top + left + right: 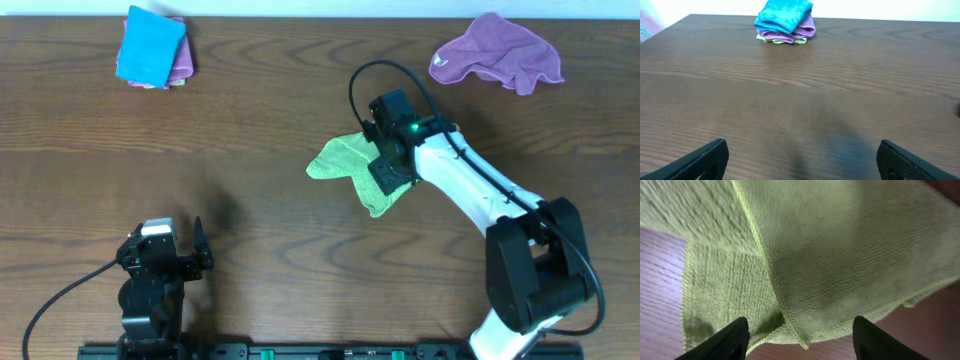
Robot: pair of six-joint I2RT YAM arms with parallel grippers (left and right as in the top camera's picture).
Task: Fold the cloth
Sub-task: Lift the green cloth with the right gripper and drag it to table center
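A light green cloth [342,160] lies crumpled on the table's middle. My right gripper [388,177] hovers over the cloth's right part with its fingers apart. In the right wrist view the green cloth [830,245] fills the frame, with one layer folded over another, and a corner hangs between my open jaws [800,340]. My left gripper [195,250] rests near the front left edge, open and empty; its view [800,160] shows bare table between the fingers.
A stack of folded cloths, blue on top of purple [152,48], sits at the back left, also in the left wrist view [785,20]. A crumpled purple cloth [497,52] lies at the back right.
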